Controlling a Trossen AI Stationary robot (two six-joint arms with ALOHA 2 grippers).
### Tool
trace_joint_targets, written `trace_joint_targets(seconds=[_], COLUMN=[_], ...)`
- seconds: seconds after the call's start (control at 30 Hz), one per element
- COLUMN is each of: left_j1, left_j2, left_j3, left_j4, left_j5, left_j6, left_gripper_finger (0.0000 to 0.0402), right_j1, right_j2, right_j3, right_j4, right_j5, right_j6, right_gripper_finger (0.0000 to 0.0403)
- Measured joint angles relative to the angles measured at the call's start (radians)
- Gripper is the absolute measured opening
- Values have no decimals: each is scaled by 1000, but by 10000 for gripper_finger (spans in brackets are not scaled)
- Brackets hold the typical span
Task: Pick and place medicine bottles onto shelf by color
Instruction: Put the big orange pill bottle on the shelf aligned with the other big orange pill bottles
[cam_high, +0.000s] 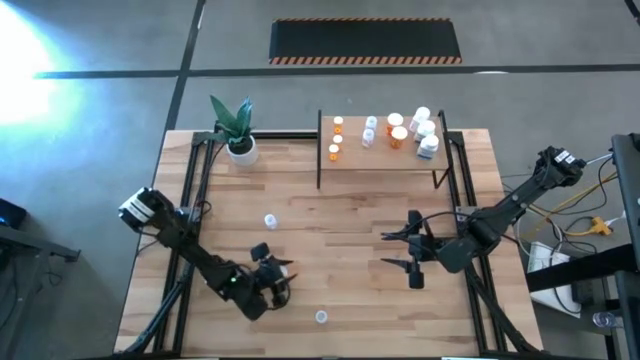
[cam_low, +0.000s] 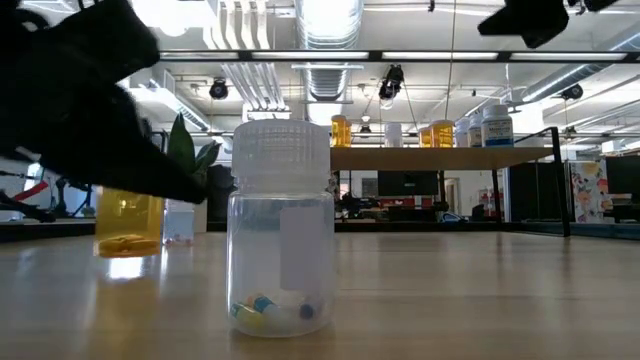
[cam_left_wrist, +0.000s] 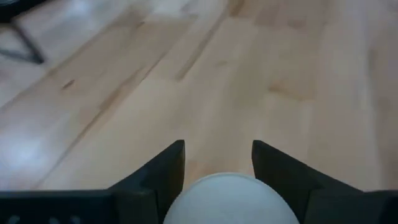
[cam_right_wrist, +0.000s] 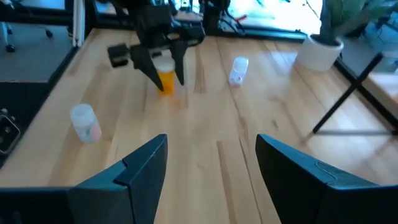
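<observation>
From straight above we see a slatted wooden tabletop (cam_high: 330, 270) with a dark robot arm at each side. In the lower left of that frame, the left gripper (cam_high: 272, 275) holds an orange medicine bottle (cam_right_wrist: 165, 78). The right wrist view shows its two dark fingers (cam_right_wrist: 144, 64) straddling this bottle, which is held just off the wood. The left wrist view shows the bottle's white cap (cam_left_wrist: 228, 199) between the fingers at the bottom edge.

Right of center in the overhead frame, the right gripper (cam_high: 403, 250) hovers above bare wood. Its fingers are spread apart and hold nothing.

Two clear bottles stand loose on the table. One (cam_high: 270, 221) is left of center in the overhead frame. The other (cam_high: 321, 317) is near the bottom edge; in the low view it fills the middle, with a few colored pills at its base.

The shelf (cam_high: 380, 150), a light board with black posts, sits at upper center. Orange and white bottles (cam_high: 424, 130) stand on it in alternating groups from left to right. A potted plant (cam_high: 238, 130) stands to the shelf's left.
</observation>
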Motion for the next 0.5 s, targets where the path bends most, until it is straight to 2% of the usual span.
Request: trace_joint_targets(seconds=[0.17,0.27,0.37,0.5], left_j1=[106,179,265,385], left_j2=[14,18,28,83], left_j3=[29,29,30,56], left_j4=[238,370,490,632], left_j5=[99,153,241,403], left_j6=[255,407,514,609], left_gripper_finger=[158,166,174,163], right_j1=[1,7,25,56], right_j2=[0,-1,-2,-1], right_j3=[-54,-57,-57,-74], right_j4=[-16,-91,-163,-221], right_j5=[-10,-40,-53,-53], right_j6=[71,146,221,290], right_gripper_finger=[235,235,235,235])
